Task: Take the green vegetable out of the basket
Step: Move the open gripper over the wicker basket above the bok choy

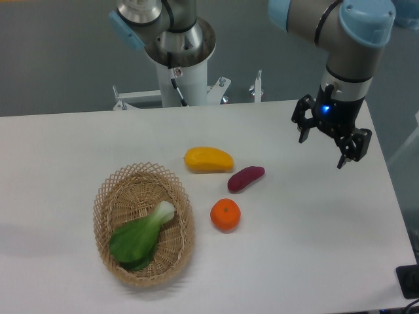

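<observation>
Five items on bench: one oval tan wicker basket, one bok choy, one yellow fruit, one purple sweet potato, one orange.
Bench: plain white bench, carrying all of the produce.
Task item: dark-leaved green vegetable with a pale whitish stem, lying inside the basket at front left, stem end pointing up and right toward the rim.
Loose produce: smooth yellow mango-like fruit, small purple sweet potato and round orange, grouped just right of the basket, outside it.
Hand: black two-finger hand on the grey and blue arm, raised at far right, fingers spread apart, holding nothing.
Separation: hand well apart from the basket, with the loose produce between.
Step in hand: approach not yet made; vegetable untouched.
Next move calls for: travel left across the bench, passing above the loose produce, then descent into the basket with fingers straddling the firmer stem, clear of the wicker rim.
</observation>
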### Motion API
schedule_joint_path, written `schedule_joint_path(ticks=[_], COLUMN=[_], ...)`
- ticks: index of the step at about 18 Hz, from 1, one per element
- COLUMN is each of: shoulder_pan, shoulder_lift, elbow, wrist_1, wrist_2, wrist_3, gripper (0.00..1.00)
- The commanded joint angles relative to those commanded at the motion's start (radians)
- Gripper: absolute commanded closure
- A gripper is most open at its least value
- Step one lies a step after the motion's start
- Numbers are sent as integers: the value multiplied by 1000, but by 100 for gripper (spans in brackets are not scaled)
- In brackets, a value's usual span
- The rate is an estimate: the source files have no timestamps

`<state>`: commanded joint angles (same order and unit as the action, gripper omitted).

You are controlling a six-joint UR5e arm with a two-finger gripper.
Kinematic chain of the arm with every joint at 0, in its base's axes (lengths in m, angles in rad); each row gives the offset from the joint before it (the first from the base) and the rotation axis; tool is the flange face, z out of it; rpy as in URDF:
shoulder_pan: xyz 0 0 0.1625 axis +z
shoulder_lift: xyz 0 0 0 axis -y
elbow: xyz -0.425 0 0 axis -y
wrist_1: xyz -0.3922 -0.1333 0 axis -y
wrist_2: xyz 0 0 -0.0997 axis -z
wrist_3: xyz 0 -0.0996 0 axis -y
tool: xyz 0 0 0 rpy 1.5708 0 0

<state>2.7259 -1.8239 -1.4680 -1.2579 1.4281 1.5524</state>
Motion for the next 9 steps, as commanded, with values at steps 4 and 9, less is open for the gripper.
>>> schedule_joint_path(ticks=[4,9], shoulder_pan=[0,-15], shoulder_lift=[11,12], elbow=[-26,-31], wrist_1=[26,26], wrist_2=[-2,-5], wrist_3=[0,-24], gripper=[0,0])
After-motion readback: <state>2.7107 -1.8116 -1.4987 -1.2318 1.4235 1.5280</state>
